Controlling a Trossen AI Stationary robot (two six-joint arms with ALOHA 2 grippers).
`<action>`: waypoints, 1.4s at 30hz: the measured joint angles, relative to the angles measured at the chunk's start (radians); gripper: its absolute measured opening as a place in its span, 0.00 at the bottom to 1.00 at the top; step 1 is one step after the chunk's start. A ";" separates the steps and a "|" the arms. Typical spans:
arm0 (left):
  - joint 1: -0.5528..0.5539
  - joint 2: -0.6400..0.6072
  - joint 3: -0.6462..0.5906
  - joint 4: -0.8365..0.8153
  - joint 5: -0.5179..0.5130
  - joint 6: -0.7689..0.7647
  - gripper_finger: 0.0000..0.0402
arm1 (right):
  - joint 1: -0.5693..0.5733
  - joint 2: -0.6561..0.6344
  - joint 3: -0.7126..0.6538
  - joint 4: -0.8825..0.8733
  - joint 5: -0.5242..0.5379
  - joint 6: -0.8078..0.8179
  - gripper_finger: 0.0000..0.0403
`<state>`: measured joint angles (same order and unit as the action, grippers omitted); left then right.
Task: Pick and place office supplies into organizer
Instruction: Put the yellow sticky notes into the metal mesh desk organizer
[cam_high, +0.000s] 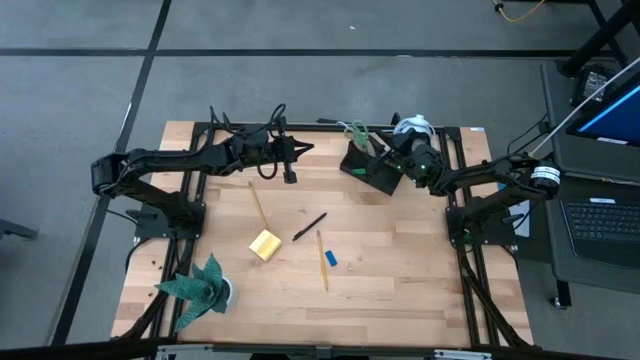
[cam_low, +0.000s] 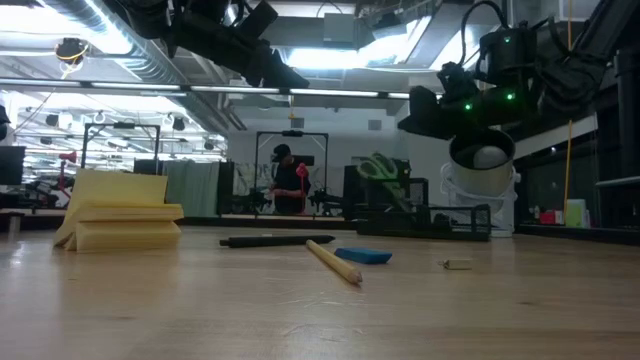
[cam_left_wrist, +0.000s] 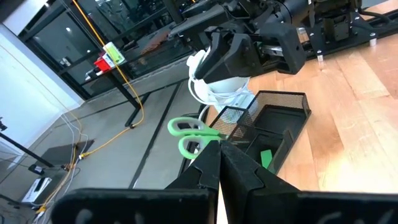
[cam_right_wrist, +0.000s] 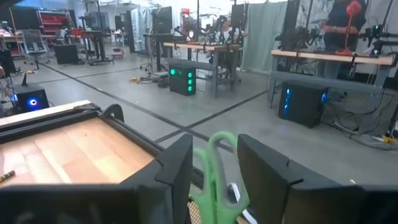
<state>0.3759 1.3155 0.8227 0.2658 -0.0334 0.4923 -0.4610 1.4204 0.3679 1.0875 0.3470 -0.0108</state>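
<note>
The green-handled scissors (cam_left_wrist: 189, 134) stand in the black organizer (cam_left_wrist: 283, 118) at the table's far side, handles sticking up out of its raised back. My right gripper (cam_right_wrist: 216, 142) is level there, its open fingers on either side of the handle loop (cam_right_wrist: 219, 168) with slim gaps. A tiny green piece (cam_left_wrist: 266, 158) lies in the organizer. My left gripper (cam_high: 297, 150) hovers shut and holds nothing, left of the organizer. The yellow sticky-note pad (cam_high: 264, 244), black pen (cam_high: 309, 227), two pencils (cam_high: 258, 203) (cam_high: 322, 260) and blue block (cam_high: 331, 258) lie flat on the table.
A round white device (cam_high: 412, 128) stands right behind the organizer, under my right arm. A green paper plant (cam_high: 200, 285) sits at the near left corner. A small pale piece (cam_low: 457, 264) lies on the wood near the blue block. People and benches show far beyond the table.
</note>
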 joint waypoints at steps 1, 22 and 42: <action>0.000 0.000 0.000 0.000 0.000 0.000 0.01 | 0.001 0.000 0.000 0.008 0.000 -0.012 0.33; -0.046 -0.005 0.000 -0.228 -0.037 -0.045 0.01 | 0.001 -0.016 0.026 -0.013 -0.360 -0.085 0.03; -0.448 -0.019 0.017 -0.563 -0.487 -0.346 0.01 | 0.020 -0.016 0.029 -0.091 -0.427 -0.090 0.03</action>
<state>-0.0724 1.2969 0.8400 -0.2970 -0.5208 0.1465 -0.4408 1.4044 0.3965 0.9962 -0.0803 -0.1005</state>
